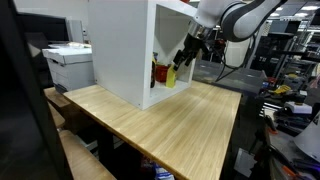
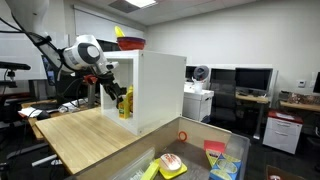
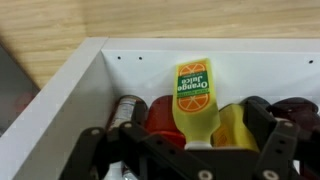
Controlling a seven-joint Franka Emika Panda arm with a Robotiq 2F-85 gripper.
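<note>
Gripper spread, straddling yellow plastic orange-juice bottle inside white box cubby; bottle-handling step judged; next move needs straight, wall-clear path.

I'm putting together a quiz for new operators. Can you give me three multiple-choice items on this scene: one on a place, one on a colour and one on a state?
1. Where is the orange juice bottle?
A) on the bare tabletop
B) inside the white cabinet
C) on the floor

2. What colour is the bottle's body?
A) yellow
B) blue
C) green

3. How do the jaws of the gripper stand?
A) shut on the bottle
B) shut on nothing
C) open, one on either side of the bottle

Answers:
1 B: the wrist view shows the cabinet's white walls around the bottle.
2 A: its body is pale yellow under an orange label.
3 C: there is a gap between each finger and the bottle.
</note>
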